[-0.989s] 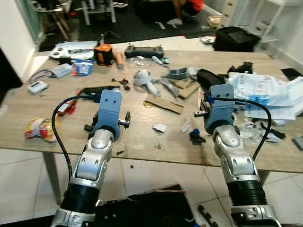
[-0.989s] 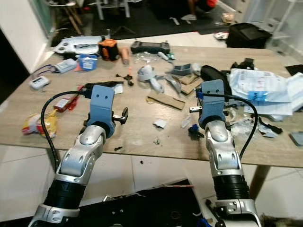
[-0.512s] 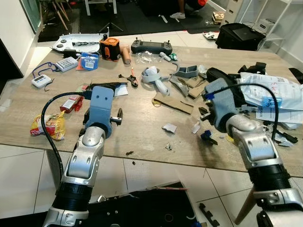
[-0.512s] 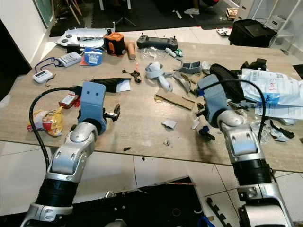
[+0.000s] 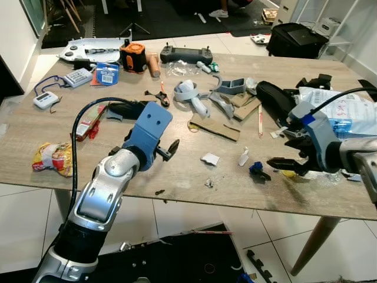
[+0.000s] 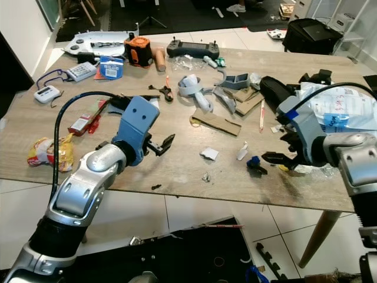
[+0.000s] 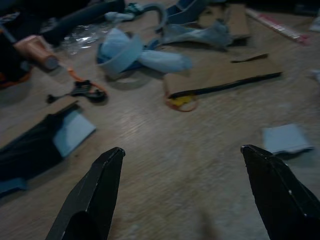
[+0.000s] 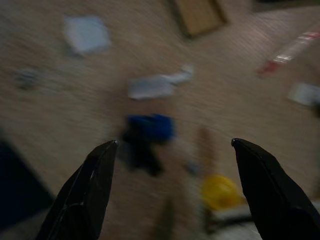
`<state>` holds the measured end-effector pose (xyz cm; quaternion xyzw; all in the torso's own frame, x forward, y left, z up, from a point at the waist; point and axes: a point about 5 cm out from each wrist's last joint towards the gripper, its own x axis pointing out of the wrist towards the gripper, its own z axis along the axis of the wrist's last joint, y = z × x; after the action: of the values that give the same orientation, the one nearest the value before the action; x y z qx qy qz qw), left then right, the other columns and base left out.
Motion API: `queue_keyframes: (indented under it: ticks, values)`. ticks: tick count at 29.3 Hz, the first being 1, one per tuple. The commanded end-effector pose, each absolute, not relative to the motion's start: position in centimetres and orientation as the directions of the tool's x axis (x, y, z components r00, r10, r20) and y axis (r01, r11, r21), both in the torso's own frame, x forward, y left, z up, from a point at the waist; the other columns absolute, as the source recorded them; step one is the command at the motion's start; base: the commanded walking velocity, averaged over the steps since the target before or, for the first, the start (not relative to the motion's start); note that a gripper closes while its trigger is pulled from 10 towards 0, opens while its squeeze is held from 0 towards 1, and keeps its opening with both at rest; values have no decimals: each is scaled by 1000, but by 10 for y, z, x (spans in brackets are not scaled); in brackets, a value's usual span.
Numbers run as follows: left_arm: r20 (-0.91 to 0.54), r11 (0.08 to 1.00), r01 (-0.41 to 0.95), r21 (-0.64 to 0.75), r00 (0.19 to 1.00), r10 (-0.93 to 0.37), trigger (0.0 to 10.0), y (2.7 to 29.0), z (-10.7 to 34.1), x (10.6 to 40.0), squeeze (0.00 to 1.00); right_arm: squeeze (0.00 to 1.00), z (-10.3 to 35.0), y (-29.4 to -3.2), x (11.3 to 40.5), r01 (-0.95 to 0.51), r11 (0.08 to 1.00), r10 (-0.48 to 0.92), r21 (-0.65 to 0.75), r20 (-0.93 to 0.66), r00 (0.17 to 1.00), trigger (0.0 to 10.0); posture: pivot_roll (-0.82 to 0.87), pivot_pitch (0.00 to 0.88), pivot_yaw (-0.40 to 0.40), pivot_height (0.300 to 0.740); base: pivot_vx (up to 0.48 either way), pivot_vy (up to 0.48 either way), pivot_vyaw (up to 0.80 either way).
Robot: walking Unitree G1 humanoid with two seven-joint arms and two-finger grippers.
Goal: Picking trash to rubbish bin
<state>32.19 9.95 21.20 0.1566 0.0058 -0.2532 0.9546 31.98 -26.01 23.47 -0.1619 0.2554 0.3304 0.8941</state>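
Scraps of trash lie on the wooden table (image 5: 177,177): a white paper scrap (image 5: 210,158), a small white piece (image 5: 243,157), a blue and black bit (image 5: 257,171), a yellow bit (image 5: 288,173), a strip of cardboard (image 5: 215,127) and a crumpled snack wrapper (image 5: 52,158). My left gripper (image 5: 168,150) hovers open over the table, left of the paper scrap (image 7: 286,138). My right gripper (image 5: 285,150) is open just right of the blue bit (image 8: 150,127), pointing at it, with the yellow bit (image 8: 220,192) close under it.
Farther back lie a roll of whitish-grey tape (image 5: 187,94), a black controller (image 5: 179,55), an orange and black device (image 5: 132,58) and white plastic bags (image 5: 344,112) at the right. A dark bin opening (image 5: 177,259) sits on the floor below the table's front edge.
My right arm has swung out to the right and now points back in at the blue bit. My left gripper has tilted rightward toward the paper scrap. The camera has also shifted.
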Motion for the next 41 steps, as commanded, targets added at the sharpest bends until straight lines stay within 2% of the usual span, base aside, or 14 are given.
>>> queue_keyframes:
  ticks: [1,3,4,5,6,7,8,13,14,15,16,20,25,41]
  values:
    - [-102,807,517,286,854,-511,10000,94,212,319,0,0,234,-256,316,-706,707,571,-52,-547,612,10000,115,166,11,740,0,0,0]
    - [-102,795,535,285,842,-530,10000,92,215,318,0,0,231,-254,312,-748,663,609,-24,-564,558,10000,129,162,4,740,0,0,0]
    - [-99,793,540,282,839,-535,10000,92,216,317,0,153,229,-253,310,-765,644,626,-7,-570,532,10000,132,162,3,740,0,0,0]
    - [-99,793,540,282,839,-535,10000,92,216,317,0,153,229,-253,310,-765,644,626,-7,-570,532,10000,132,162,3,740,0,0,0]
    - [-96,791,542,284,837,-539,10000,91,218,317,0,796,229,-251,309,-779,627,646,15,-569,510,10000,133,161,1,740,0,0,0]
    - [-96,791,542,284,837,-539,10000,91,218,317,0,796,229,-251,309,-779,627,646,15,-569,510,10000,133,161,1,740,0,0,0]
    - [-96,787,550,278,831,-547,10000,90,219,316,0,1000,228,-248,307,-792,610,667,44,-568,482,10000,133,161,1,740,0,0,0]
    - [-107,774,564,287,822,-559,10000,88,217,313,0,1000,218,-248,305,-810,586,610,-7,-655,447,10000,141,162,-1,740,0,0,0]
    - [-107,775,562,289,823,-557,10000,88,217,312,0,898,213,-251,307,-804,592,562,-54,-687,460,10000,143,161,-11,740,0,0,0]
    - [-99,777,556,295,827,-554,10000,87,217,311,0,243,207,-252,310,-783,615,513,-90,-709,485,10000,145,157,-15,740,0,0,0]
    - [-83,771,566,292,818,-569,10000,84,219,309,0,0,201,-250,312,-773,624,485,-111,-721,495,10000,145,157,-15,740,0,0,0]
    - [-55,748,599,287,790,-611,10000,79,222,303,0,0,194,-246,313,-767,629,471,-122,-725,502,10000,149,151,-13,740,0,0,0]
    - [29,628,752,198,636,-771,10000,54,232,286,0,0,186,-240,319,-758,641,475,-120,-715,514,10000,160,140,-10,740,0,0,0]
    - [-20,585,773,246,607,-794,10000,37,226,288,0,0,188,-230,340,-718,668,452,-197,-658,602,10000,173,126,-21,740,0,0,0]
